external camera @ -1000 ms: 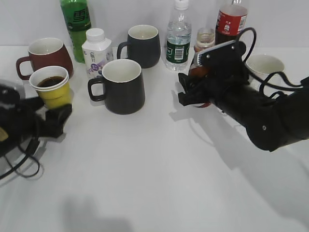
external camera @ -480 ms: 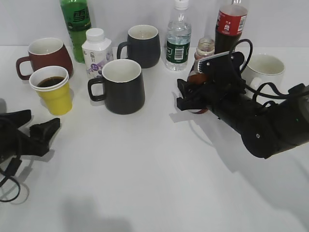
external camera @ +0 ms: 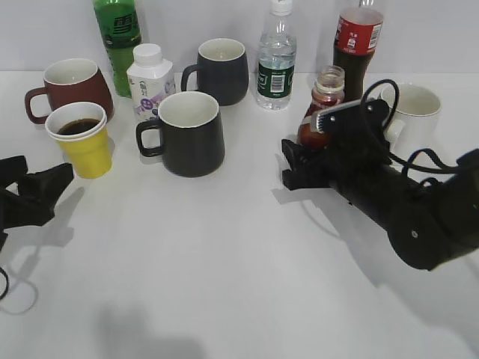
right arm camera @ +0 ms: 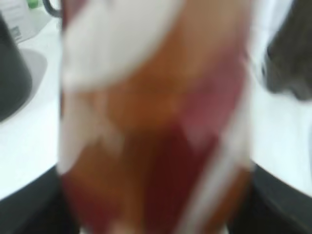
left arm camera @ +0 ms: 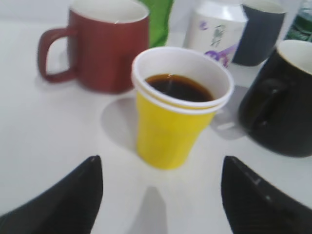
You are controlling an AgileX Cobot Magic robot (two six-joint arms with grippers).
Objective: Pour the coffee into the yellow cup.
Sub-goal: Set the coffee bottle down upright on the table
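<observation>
White table, slanted view from above.

Left side: yellow cup holding dark coffee, standing upright just in front of a maroon mug. Left gripper near the cup, apart from it, fingers spread and empty.

Back row: green bottle, white carton, dark mug, water bottle, cola bottle, white mug. A second dark mug sits forward of the carton.

Right side: right gripper around a small brown-red bottle, upright, uncapped; whether its base touches the table is unclear.
</observation>
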